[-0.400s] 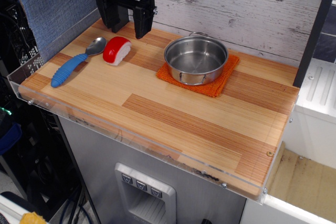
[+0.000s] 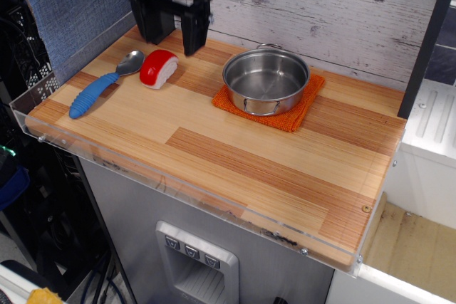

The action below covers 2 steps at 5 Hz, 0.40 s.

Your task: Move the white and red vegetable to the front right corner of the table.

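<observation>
The white and red vegetable lies on the wood table near its back left, red dome up and tilted over its white base. My black gripper hangs just behind and above it, jaws open with a wide gap, empty. Its left finger is behind the spoon's bowl, its right finger behind and to the right of the vegetable. The table's front right corner is bare wood.
A blue-handled spoon lies left of the vegetable, its bowl almost touching it. A steel pan sits on an orange cloth at the back middle. A clear acrylic rim lines the front and left edges. A plank wall stands behind.
My gripper has come down slightly and looks a little blurred from motion. The vegetable, spoon and pan have not moved.
</observation>
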Available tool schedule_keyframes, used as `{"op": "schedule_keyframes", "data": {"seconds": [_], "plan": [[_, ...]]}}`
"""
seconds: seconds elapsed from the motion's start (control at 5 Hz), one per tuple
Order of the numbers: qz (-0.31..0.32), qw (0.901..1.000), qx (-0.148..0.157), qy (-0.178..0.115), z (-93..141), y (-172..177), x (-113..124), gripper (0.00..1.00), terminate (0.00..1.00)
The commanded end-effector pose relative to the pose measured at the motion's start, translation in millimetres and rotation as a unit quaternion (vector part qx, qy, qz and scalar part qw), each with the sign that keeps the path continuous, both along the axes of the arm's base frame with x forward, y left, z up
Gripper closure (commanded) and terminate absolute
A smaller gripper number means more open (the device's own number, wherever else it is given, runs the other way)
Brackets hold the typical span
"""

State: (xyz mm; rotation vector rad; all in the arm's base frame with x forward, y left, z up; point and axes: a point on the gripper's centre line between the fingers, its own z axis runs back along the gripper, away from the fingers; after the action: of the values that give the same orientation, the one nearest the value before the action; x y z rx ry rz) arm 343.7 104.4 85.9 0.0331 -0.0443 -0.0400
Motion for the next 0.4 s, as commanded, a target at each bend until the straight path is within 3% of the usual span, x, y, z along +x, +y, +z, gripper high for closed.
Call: {"op": "schedule_keyframes", "data": {"seconds": [0.0, 0.2], "plan": [[0.062, 0.9978, 0.019, -0.014, -0.2, 37.3, 6.8, 0.00, 0.00], [0.083, 0.9962, 0.024, -0.013, -7.1, 50.6, 11.7, 0.00, 0.00]]}}
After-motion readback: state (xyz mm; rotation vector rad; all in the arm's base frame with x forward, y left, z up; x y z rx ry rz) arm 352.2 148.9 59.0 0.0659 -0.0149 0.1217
